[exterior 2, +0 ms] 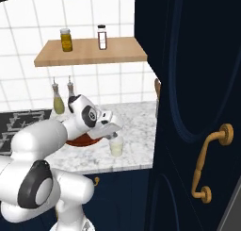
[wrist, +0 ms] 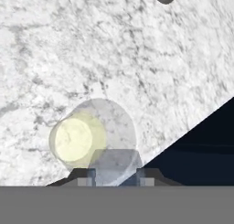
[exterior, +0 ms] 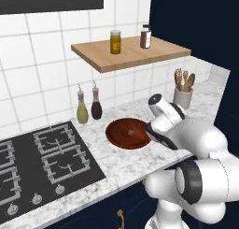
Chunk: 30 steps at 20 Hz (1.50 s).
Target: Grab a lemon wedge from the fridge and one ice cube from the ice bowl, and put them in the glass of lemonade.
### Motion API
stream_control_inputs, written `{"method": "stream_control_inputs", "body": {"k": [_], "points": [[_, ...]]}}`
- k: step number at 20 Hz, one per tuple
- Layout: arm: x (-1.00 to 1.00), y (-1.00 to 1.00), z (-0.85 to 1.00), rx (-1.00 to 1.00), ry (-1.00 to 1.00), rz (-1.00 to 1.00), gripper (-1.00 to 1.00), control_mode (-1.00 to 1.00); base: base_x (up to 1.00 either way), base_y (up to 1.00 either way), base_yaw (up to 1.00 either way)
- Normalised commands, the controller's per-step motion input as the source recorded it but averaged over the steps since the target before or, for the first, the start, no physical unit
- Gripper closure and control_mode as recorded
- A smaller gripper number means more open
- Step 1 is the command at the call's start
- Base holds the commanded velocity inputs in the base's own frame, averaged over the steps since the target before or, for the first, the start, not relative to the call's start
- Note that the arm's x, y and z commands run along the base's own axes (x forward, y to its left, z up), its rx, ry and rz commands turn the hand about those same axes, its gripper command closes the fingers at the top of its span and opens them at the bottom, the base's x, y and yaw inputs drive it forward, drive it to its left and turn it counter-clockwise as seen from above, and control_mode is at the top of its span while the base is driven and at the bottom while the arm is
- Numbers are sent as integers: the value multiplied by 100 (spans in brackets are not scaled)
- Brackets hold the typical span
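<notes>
While the gripper (wrist: pixel 114 176) hovers over the marble counter (wrist: pixel 137 58), jaws narrowly parted on an ice cube (wrist: pixel 114 166), glass of lemonade (wrist: pixel 91 136) sits at eight o'clock.

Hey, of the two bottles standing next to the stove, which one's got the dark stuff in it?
The right-hand bottle, nearer the ice bowl, holds dark brown liquid. The left bottle, nearer the stove, holds yellow-green.

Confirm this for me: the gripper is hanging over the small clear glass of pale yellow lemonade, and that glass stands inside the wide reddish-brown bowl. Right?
Not quite. The gripper does hang over the small clear glass of pale yellow lemonade, but the glass stands on the white marble counter, beside the wide reddish-brown bowl, not inside it. The right base view shows this.
</notes>
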Motion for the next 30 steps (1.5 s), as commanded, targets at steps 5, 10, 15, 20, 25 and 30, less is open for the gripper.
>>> {"method": "stream_control_inputs", "body": {"k": [5,10,15,20,25,30], "points": [[16,0,-25,-4,1,0,100,-100,0,0,0],[10,-13,-4,0,0,0,100,-100,0,0,0],[8,-11,0,0,0,0,-100,-100,0,0,0],[0,0,0,0,0,0,-100,-100,0,0,0],[0,0,0,0,0,0,-100,-100,0,0,0],[0,0,13,2,-1,0,-100,-100,0,0,0]]}}
